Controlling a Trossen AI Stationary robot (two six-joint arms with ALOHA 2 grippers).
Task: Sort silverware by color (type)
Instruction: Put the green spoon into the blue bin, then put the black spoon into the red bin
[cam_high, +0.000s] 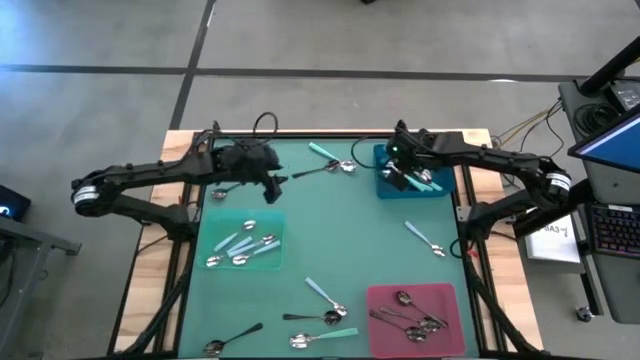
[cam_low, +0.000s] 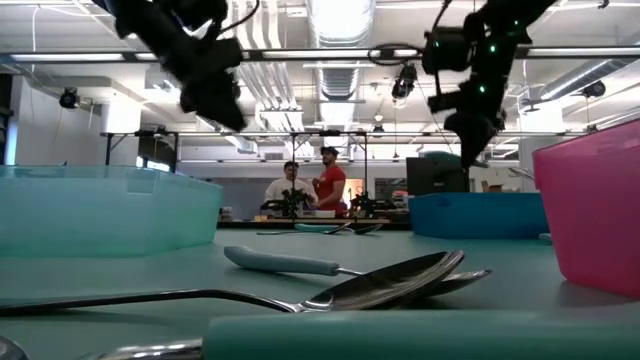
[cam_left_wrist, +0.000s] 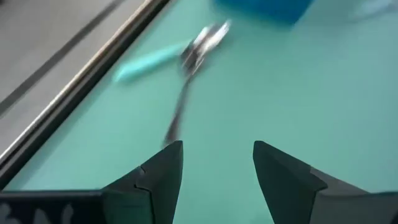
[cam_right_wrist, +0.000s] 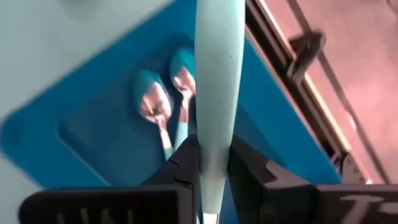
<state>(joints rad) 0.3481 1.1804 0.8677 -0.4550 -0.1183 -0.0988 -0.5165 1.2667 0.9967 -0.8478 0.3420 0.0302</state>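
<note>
My right gripper (cam_high: 398, 178) hangs over the blue tray (cam_high: 440, 190) at the table's far right, shut on a teal-handled spoon (cam_right_wrist: 217, 74). Two teal-handled spoons (cam_right_wrist: 163, 106) lie in that tray. My left gripper (cam_high: 272, 188) is open above the far left part of the table. In the left wrist view a dark-handled spoon (cam_left_wrist: 180, 106) and a teal-handled spoon (cam_left_wrist: 149, 62) lie flat on the mat ahead of its fingers (cam_left_wrist: 217, 162). Pale blue spoons lie in the teal tray (cam_high: 245, 240); dark spoons lie in the pink tray (cam_high: 415, 315). My right gripper (cam_right_wrist: 214, 155) pinches the teal spoon's handle (cam_right_wrist: 217, 140) between its two fingers. The handle runs straight out past the fingertips, along them. The spoon is lifted clear, above the blue tray (cam_right_wrist: 93, 124). Its bowl end is hidden behind the fingers.
Loose spoons lie on the green mat: a dark one (cam_high: 225, 190) near the left gripper, a pale blue one (cam_high: 425, 238) at the right, and several near the front edge (cam_high: 320, 315). Wooden table borders flank the mat. People stand in the room far behind (cam_low: 310, 185).
</note>
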